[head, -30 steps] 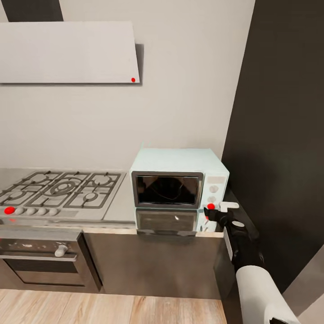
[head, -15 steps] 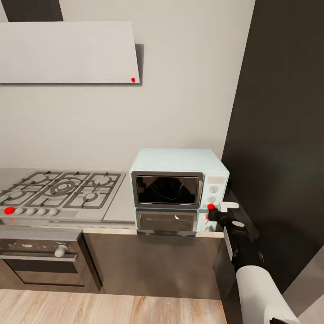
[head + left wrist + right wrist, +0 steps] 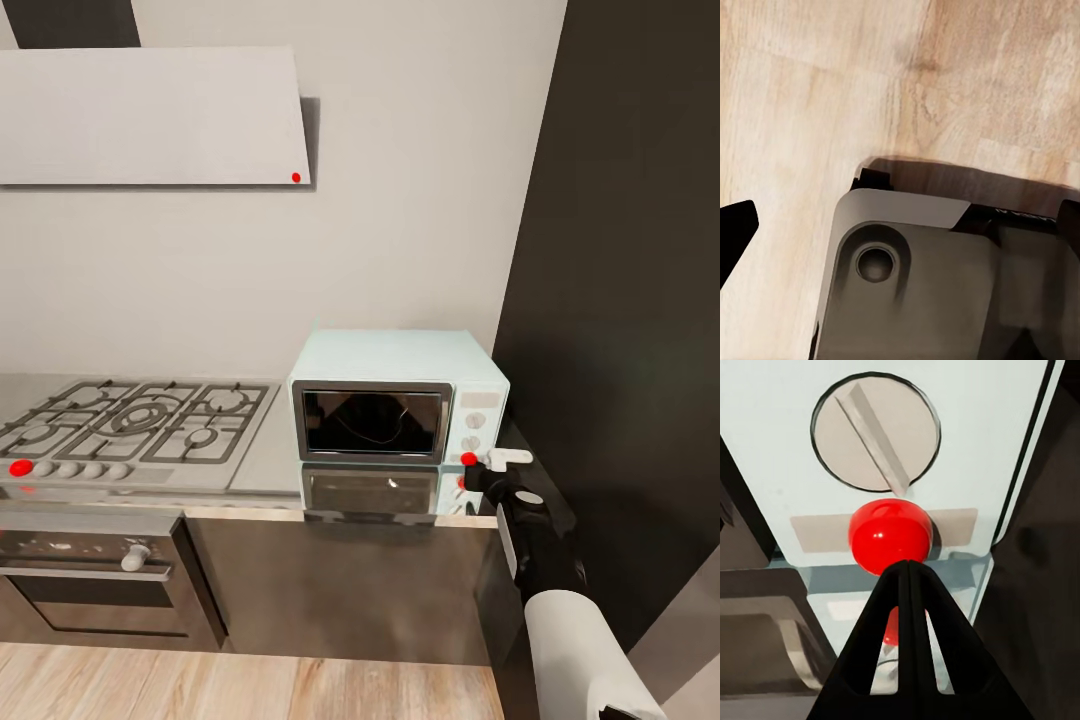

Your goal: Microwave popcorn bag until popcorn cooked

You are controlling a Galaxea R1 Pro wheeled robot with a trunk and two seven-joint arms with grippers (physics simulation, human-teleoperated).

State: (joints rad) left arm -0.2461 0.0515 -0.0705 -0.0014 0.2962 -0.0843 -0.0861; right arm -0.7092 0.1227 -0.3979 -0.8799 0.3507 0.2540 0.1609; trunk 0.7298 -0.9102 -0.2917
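right now the right gripper (image 3: pixel 907 574) has its fingers pressed together, nothing between them, tips just at the red button (image 3: pixel 889 534) on the microwave (image 3: pixel 396 405) control panel, below the knob (image 3: pixel 876 432). button lies straight ahead along the finger axis, so the move looks like a short push forward. microwave sits on the countertop (image 3: pixel 268 462), door shut. popcorn bag probably inside, can't confirm. left gripper: can't tell its state.

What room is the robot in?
Most likely a kitchen: a mint-blue microwave stands on a grey countertop, next to a gas hob with an oven beneath it.
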